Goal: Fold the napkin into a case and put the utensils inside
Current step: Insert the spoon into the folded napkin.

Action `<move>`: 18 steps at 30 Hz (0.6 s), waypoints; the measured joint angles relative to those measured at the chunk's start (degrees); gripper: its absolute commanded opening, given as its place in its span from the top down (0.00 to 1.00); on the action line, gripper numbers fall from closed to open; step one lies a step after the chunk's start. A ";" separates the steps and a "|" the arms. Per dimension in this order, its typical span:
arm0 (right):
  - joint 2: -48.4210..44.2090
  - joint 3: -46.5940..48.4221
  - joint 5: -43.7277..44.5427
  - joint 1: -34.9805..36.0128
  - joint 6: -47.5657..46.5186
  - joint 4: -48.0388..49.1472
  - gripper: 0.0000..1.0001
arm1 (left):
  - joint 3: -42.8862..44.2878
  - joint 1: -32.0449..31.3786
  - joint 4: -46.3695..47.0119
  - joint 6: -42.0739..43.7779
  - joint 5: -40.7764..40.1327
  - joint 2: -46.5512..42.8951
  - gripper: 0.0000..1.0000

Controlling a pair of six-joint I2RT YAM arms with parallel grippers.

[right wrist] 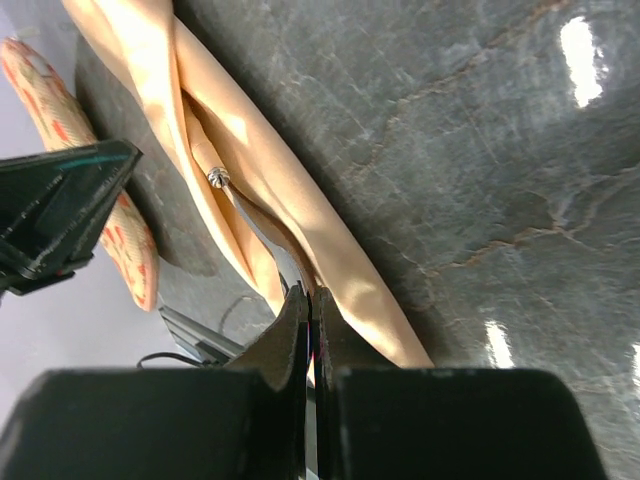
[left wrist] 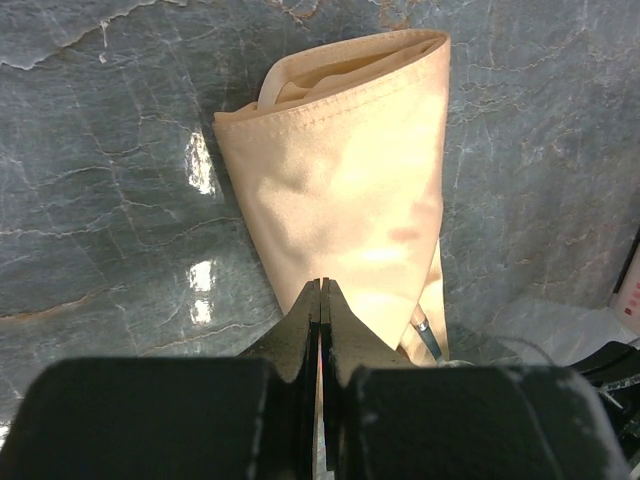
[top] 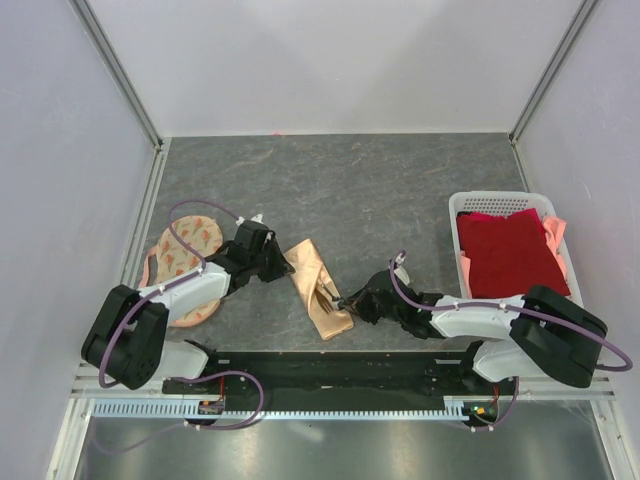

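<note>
Shows the plain, slightly shiny peach-orange cloth napkin point(top: 318, 290) already folded into a narrow oblong case, lying mid-desk on the grey stone-patterned desk point(top: 360, 190), length running from 11 o'clock to 5 o'clock in the top view. Puts the left hand point(top: 284, 264) at the case's 10 o'clock end, fingers pressed together with the tips right at the cloth's edge. Reads as pinning that end to keep the pouch from sliding, though cannot tell about any cloth actually nipped between them. Sets the right hand point(top: 347, 300) at the 4 o'clock side, jaws likewise together at the open seam, seemingly nipping a thin dark brown stick-like utensil point(top: 326, 290) pointing into the fold; too slim to be sure of the grip. Reveals, in the right wrist view, the small knobbed end of a shiny silver spoon point(right wrist: 218, 177) poking from between the layers, apparently lodged inside. Suggests folding done and loading close to done. Leaves the white plastic lattice basket point(top: 500, 200) holding a dark red cloth point(top: 510, 255) at 3 o'clock and the round cream printed cloth point(top: 172, 262) at 9 o'clock, both apart from the case.
</note>
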 measured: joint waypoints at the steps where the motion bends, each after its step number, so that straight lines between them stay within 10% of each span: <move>1: 0.09 0.02 0.44 0.07 0.39 0.39 1.00 | -0.13 -0.04 0.00 0.00 -0.02 -0.44 0.98; 10: 3.34 2.27 3.34 0.66 2.84 2.91 0.97 | -0.83 -0.96 0.02 -0.07 1.05 -3.10 0.98; 18: 6.84 3.08 3.67 0.76 3.72 5.53 0.61 | -0.83 -1.01 -1.01 -0.09 2.60 -6.43 0.98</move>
